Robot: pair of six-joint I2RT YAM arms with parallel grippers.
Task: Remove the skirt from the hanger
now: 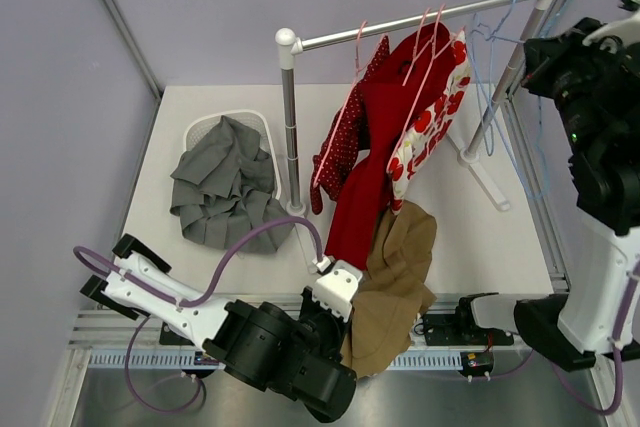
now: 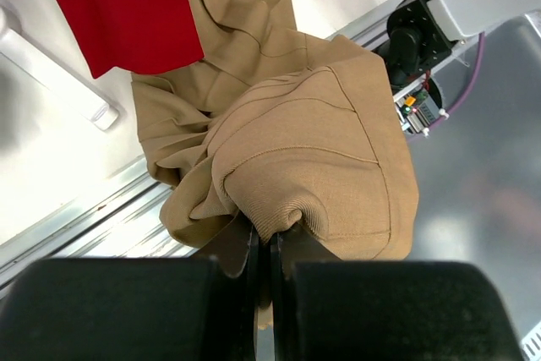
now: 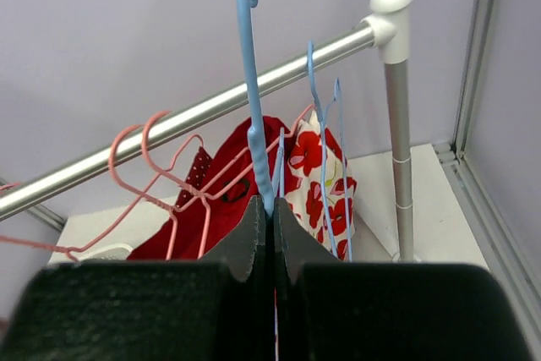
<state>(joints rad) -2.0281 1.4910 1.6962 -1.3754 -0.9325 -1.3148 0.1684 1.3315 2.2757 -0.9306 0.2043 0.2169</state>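
Clamping the tan skirt (image 2: 304,158), our left gripper (image 2: 264,238) bunches it over the near edge of the table (image 1: 480,247), a red garment (image 1: 375,157) hanging just behind. Grey cloth (image 1: 220,192) fills the left basket (image 1: 262,127). Far right, our right gripper (image 3: 269,217) pinches a blue hanger (image 3: 247,82) by the rail (image 1: 400,23).

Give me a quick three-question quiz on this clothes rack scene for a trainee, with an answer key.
1. Which item is the left gripper shut on?
A) the red dress
B) the tan skirt
C) a pink hanger
2. True or false: the right gripper is open and holds nothing.
3. Fill in the blank: the gray garment lies in the white ____.

Key:
1. B
2. False. It is shut on the blue hanger.
3. basket
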